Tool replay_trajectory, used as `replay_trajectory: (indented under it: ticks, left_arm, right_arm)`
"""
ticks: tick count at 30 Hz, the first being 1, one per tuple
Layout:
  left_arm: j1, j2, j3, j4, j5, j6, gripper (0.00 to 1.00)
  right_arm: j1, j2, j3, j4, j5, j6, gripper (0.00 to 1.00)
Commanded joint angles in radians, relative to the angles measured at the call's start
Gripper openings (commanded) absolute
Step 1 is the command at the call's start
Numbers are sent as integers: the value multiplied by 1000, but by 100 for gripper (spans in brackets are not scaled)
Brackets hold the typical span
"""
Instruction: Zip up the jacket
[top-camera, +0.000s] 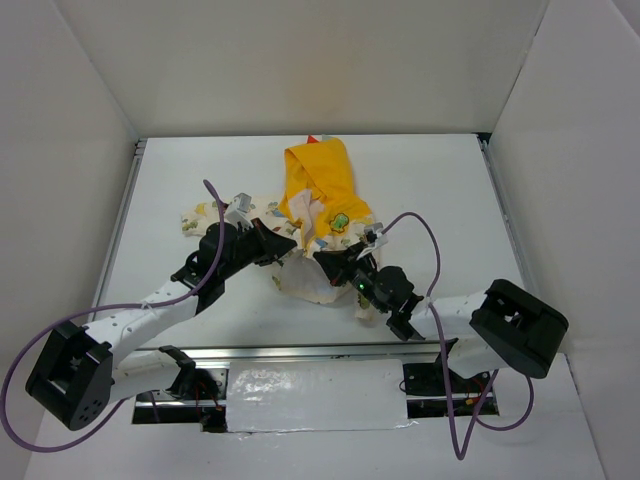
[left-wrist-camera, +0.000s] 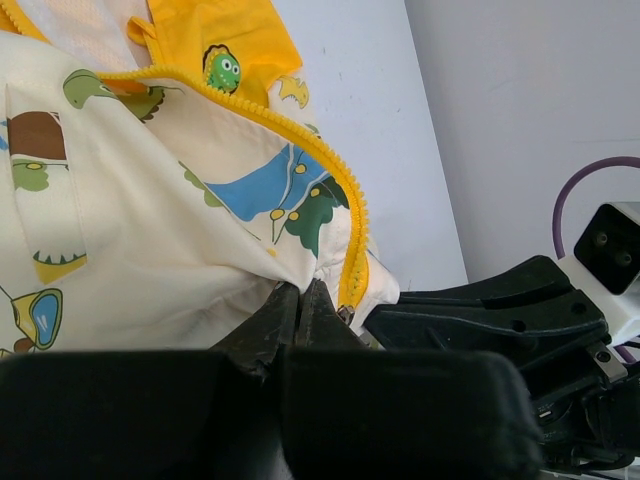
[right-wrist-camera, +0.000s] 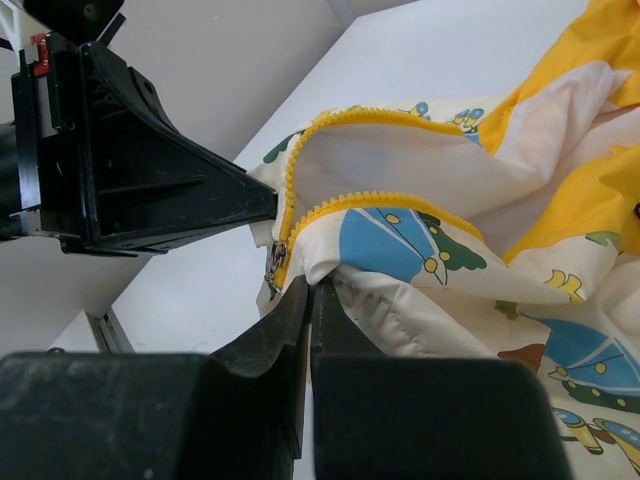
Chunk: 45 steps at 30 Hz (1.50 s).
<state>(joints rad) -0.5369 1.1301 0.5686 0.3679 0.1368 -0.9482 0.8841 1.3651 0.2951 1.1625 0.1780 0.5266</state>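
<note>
As seen from top, jacket (top-camera: 322, 215) lies at table (top-camera: 440, 190) centre, hood (top-camera: 320, 170) far, hem (top-camera: 300, 285) near. Expect soft, light, limp cloth that bunches, so best hold is hem close beside zipper, not loose fabric. L gripper (top-camera: 283, 243) meets hem from left, R gripper (top-camera: 330, 262) from right.

Left wrist: L jaws clenched on hem cloth just beside zipper (left-wrist-camera: 345, 200) bottom end.

Right wrist: R jaws clenched on cloth just beside slider (right-wrist-camera: 272, 262). Zipper rows apart above it.
</note>
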Motion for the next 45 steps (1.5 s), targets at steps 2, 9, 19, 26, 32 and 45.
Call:
replay_trajectory:
  ticks: [2, 9, 19, 26, 32, 45]
  left_arm:
    - [3, -1, 7, 59, 21, 3, 0]
    - [2, -15, 4, 51, 18, 8, 0]
    - [2, -6, -9, 59, 26, 14, 0]
    - [2, -6, -12, 51, 23, 26, 0]
    - [2, -4, -12, 42, 20, 32, 0]
    - [2, -3, -6, 39, 23, 39, 0]
  right_arm:
    - [9, 8, 44, 23, 28, -13, 0]
    - [7, 15, 50, 19, 40, -19, 0]
    - [-2, 2, 56, 3, 41, -31, 0]
    - [-2, -12, 52, -3, 38, -37, 0]
    - [-4, -12, 53, -9, 37, -40, 0]
    - [-7, -26, 53, -21, 37, -51, 0]
